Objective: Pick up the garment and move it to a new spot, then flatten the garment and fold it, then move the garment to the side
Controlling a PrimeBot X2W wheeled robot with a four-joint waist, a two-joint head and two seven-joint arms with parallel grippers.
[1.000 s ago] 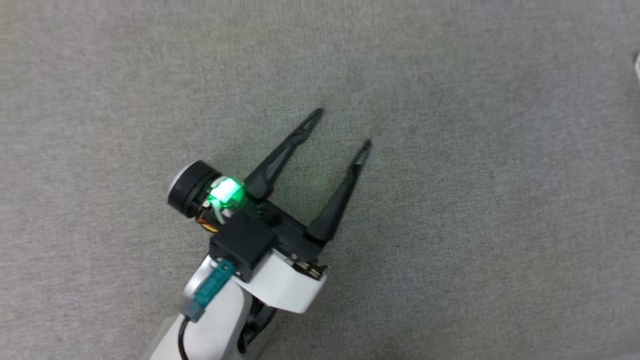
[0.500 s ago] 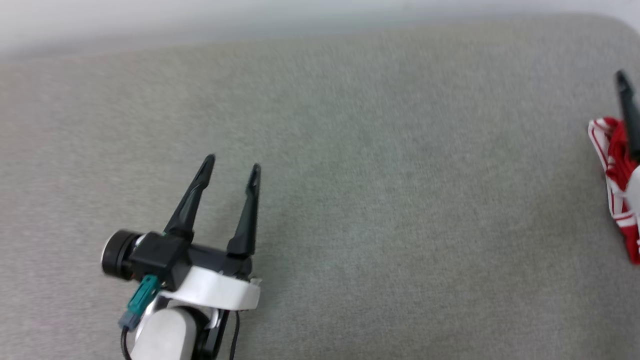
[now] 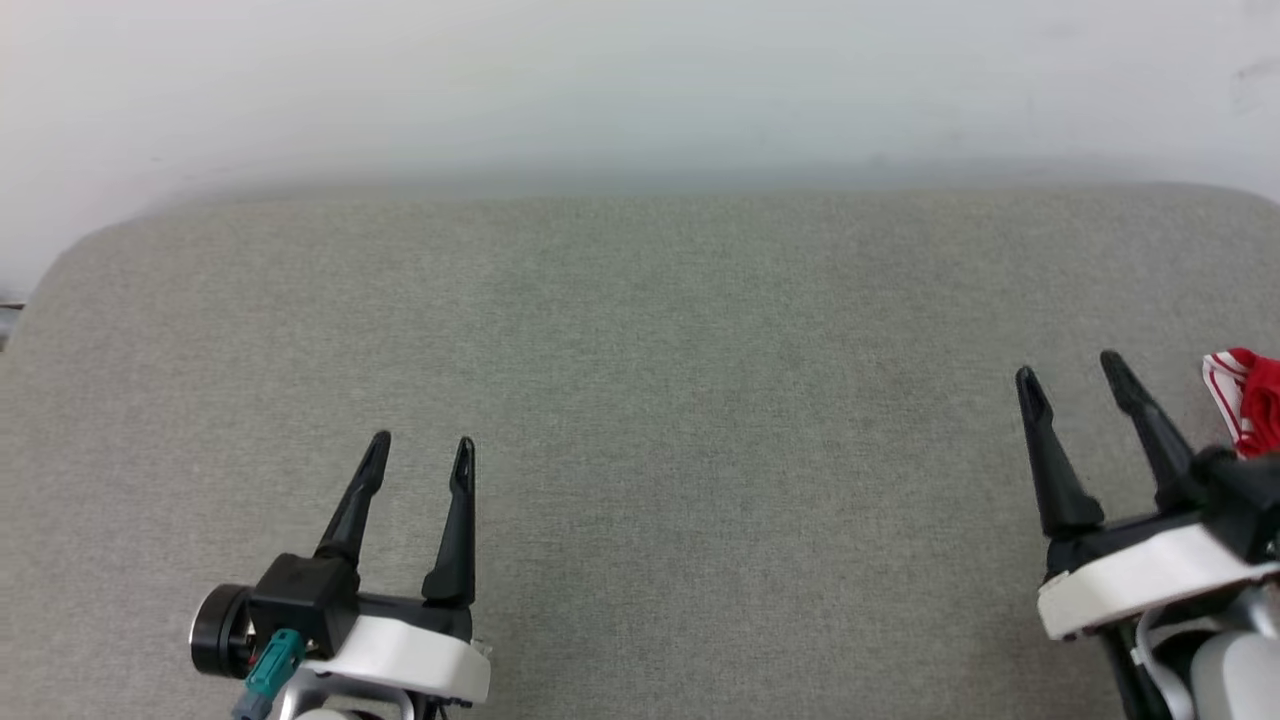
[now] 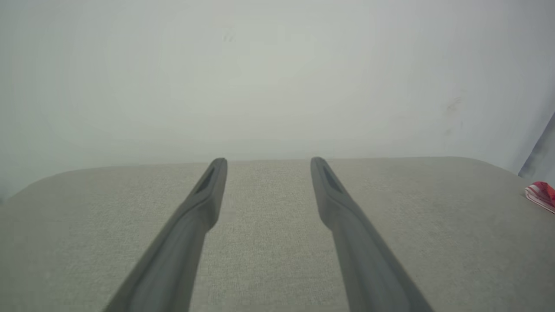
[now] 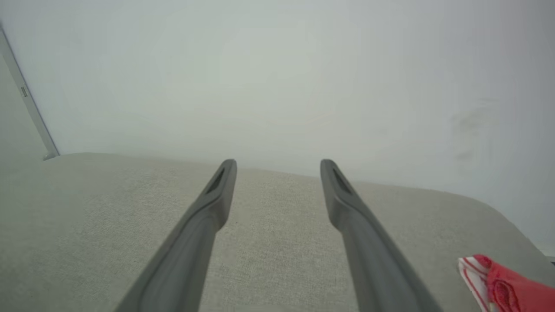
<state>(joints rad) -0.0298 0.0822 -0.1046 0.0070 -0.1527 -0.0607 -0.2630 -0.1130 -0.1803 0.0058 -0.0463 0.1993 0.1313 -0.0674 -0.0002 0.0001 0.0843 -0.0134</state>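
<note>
Grey padded surface (image 3: 640, 420), pale wall (image 3: 640, 80) behind. Your left gripper (image 3: 422, 443) hovers low on the left, jaws apart, nothing held. Right gripper (image 3: 1068, 369): same, jaws apart, empty. Garment (image 3: 1252, 395): red bunch with striped trim at the far right edge, just beside the right gripper, mostly cut off. Risk: you reach half-blind and pinch one thin layer, so it slips or drags off the edge.

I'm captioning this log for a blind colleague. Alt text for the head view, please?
Two open tools point up over a grey padded surface, the left tool at lower left, the right tool at lower right. A bit of the red-and-white garment shows at the right edge beside the right tool.
</note>
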